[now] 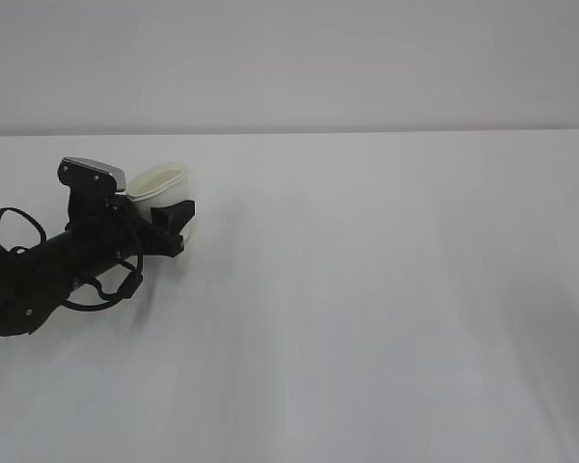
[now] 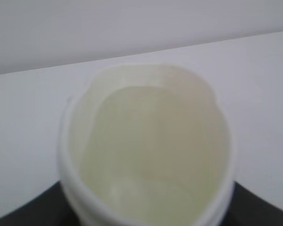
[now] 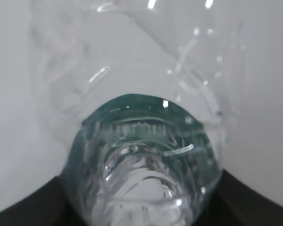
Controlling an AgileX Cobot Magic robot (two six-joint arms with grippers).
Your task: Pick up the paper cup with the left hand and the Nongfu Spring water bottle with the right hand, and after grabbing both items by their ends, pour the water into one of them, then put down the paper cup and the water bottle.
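While gripped, paper cup [image 1: 157, 182] sits between left pincer [image 1: 174, 224] jaws.

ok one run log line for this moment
left gripper: shut on paper cup | right gripper: holds water bottle, off exterior view | table

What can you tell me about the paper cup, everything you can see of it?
The paper cup is small, cream-white and thin-walled with a rolled rim. It sits at the table's left, mouth up, tilted slightly. The left gripper has its black jaws around its lower part. From the wrist view its rim looks squeezed slightly out of round; whether it holds water is unclear.
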